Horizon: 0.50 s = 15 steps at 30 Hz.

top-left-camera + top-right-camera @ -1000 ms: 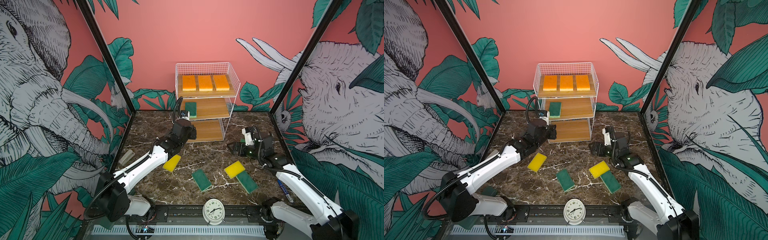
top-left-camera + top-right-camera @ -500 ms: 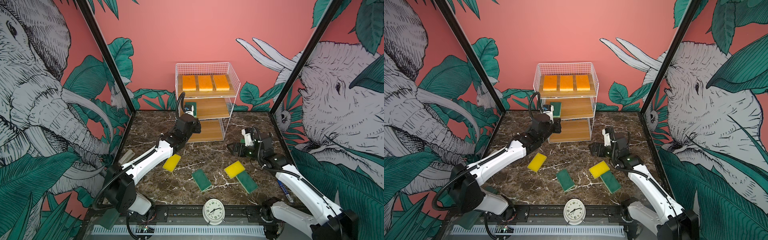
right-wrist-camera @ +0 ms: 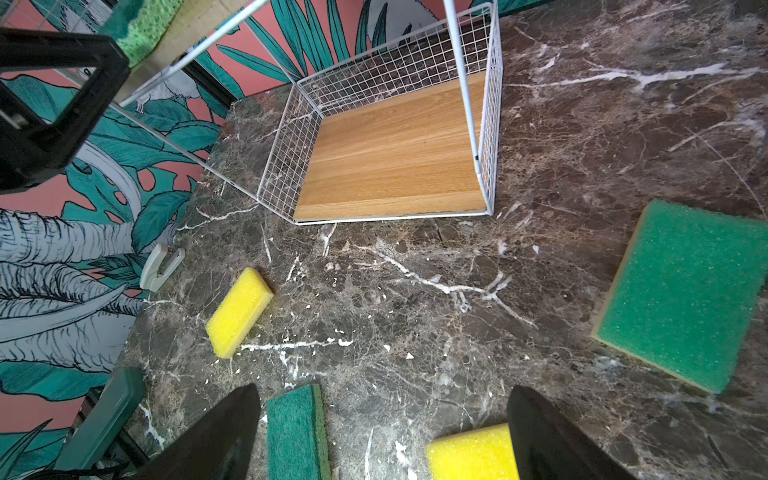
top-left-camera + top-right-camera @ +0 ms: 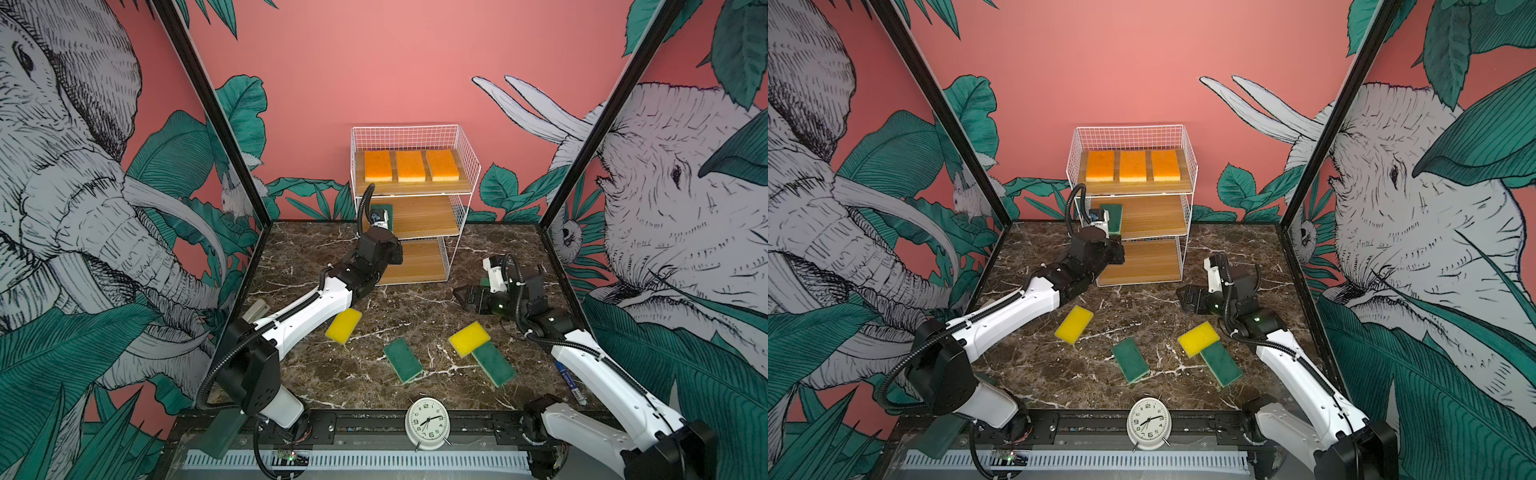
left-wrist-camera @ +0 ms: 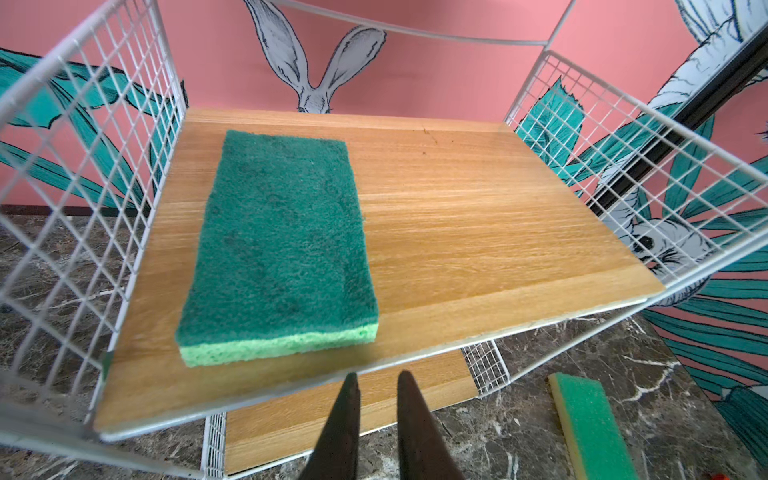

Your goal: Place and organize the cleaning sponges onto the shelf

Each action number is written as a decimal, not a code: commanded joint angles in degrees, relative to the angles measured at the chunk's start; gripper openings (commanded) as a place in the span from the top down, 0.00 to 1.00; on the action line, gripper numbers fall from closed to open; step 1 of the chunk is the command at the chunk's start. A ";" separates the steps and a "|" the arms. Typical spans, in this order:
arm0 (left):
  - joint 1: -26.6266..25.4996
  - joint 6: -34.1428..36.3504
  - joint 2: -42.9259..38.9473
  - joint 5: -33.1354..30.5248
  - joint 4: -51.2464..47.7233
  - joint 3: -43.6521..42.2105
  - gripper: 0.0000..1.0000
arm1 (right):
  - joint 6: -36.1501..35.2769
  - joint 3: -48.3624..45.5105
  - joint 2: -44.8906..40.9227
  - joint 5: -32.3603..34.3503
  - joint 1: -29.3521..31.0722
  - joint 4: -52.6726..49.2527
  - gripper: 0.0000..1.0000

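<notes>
Since a second ago, the left arm has stretched up toward the middle tier [image 5: 478,232] of the shelf [image 4: 469,166]. The left gripper [image 5: 376,376] is closed and empty, its tips just in front of that tier's edge. A dark green sponge [image 5: 282,237] lies flat on the tier's left side, probably kept there to leave room for the other greens. Three orange sponges [image 4: 410,165] line the top tier. The right gripper [image 3: 382,390] hangs wide open over the table [image 4: 299,257], holding nothing, near a loose yellow sponge [image 4: 469,338] and a green sponge [image 4: 402,359], likely ready to pick one.
</notes>
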 commanded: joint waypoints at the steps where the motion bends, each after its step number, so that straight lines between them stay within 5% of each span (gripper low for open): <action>1: 0.31 0.65 0.47 -1.50 1.47 2.41 0.81 | -0.57 -0.73 -0.98 -0.38 0.33 1.91 0.05; 15: 0.25 1.65 1.14 -3.30 5.61 2.03 0.81 | -0.70 -1.00 -1.51 -0.59 0.31 1.74 0.05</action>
